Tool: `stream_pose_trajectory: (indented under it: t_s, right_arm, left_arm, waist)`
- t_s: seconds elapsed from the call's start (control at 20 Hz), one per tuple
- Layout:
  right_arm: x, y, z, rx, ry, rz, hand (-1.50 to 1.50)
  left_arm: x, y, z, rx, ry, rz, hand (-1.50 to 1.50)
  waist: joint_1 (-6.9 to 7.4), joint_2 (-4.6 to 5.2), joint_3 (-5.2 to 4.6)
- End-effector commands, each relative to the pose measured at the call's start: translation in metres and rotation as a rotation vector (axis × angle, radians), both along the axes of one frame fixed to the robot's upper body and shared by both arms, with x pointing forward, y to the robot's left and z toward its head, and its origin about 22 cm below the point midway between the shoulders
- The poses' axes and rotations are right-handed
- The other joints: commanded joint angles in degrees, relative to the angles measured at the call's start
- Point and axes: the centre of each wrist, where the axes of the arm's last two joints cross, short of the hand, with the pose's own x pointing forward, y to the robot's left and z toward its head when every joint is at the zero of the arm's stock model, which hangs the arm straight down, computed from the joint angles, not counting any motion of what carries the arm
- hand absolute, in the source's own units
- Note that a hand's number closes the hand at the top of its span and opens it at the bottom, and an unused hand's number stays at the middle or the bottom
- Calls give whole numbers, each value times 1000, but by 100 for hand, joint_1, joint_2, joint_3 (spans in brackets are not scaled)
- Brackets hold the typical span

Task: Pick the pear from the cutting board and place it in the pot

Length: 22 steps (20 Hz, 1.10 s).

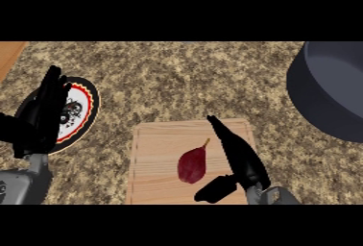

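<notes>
A dark red pear (192,165) with a short stem lies on the wooden cutting board (156,158) in the lower middle of the head view. My right hand (239,158) is just right of the pear, fingers straight and pointing up the board, thumb spread low beside the fruit; it is open and holds nothing. The dark grey pot (330,89) stands at the right edge, partly cut off. My left hand (39,117) rests open at the left, fingers up.
A round plate (79,111) with a red rim and a dark pattern lies at the left, partly hidden behind my left hand. A strip of wood (8,55) shows at the top left corner. Speckled stone counter (184,81) stretches between board and pot.
</notes>
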Motion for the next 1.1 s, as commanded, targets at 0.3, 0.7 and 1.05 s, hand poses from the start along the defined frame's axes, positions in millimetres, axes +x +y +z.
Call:
stream_pose_trajectory:
  t_s: [0.3,0.7,1.05]
  right_arm:
    - [-5,13,-10,-13,-13,-29,-150]
    - [20,5,-31,-21,32,-18,-150]
    - [21,17,-66,-75,-73,115,150]
  left_arm:
    - [-28,3,19,-12,-1,-1,0]
    - [1,0,16,3,2,14,0]
    - [-14,-1,12,-20,-3,-3,0]
  waist:
    - [12,-11,0]
    - [-9,-2,0]
    - [10,-3,0]
